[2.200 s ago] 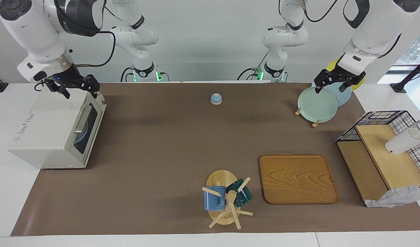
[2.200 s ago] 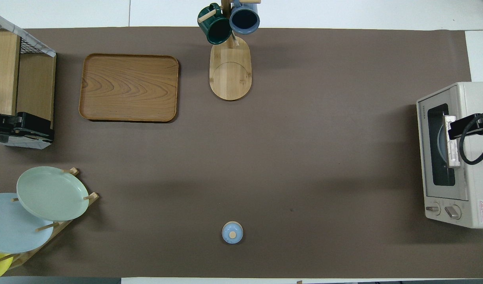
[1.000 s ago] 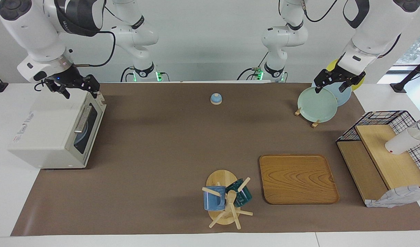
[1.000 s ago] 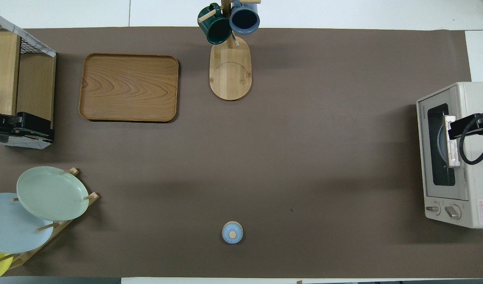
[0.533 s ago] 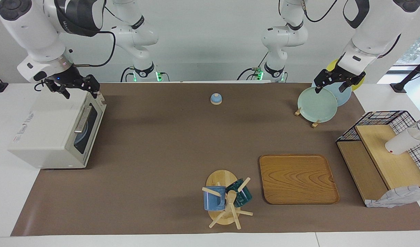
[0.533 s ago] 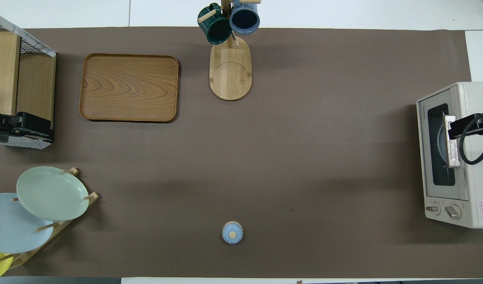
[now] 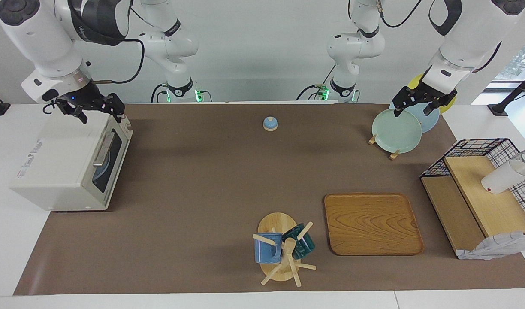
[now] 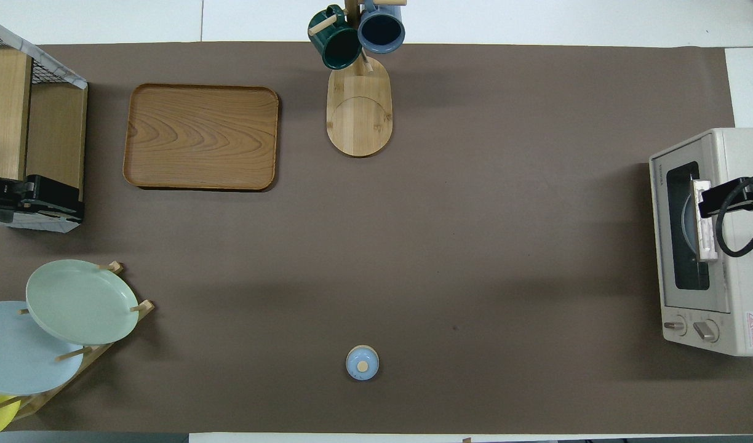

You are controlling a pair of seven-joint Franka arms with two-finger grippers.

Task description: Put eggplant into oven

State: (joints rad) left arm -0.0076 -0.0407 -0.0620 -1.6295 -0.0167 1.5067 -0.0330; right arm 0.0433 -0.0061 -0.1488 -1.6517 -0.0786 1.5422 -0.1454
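Note:
The eggplant shows in neither view. The white oven [image 7: 61, 167] stands at the right arm's end of the table, its dark glass door shut; a blue plate shows through the glass. It also shows in the overhead view [image 8: 709, 246]. My right gripper [image 7: 100, 116] hangs open and empty over the oven's top edge, above the door handle [image 7: 103, 149]. My left gripper [image 7: 412, 112] is open and empty over the plate rack at the left arm's end. Both grippers show in the overhead view, the left [image 8: 32, 197] and the right [image 8: 727, 198].
The rack holds a green plate [image 7: 396, 130], a blue one and a yellow one. A wooden tray [image 7: 372, 223], a mug tree with two mugs [image 7: 284, 249], a wire basket with wooden shelves [image 7: 481, 193] and a small blue knobbed lid [image 7: 270, 123] are on the mat.

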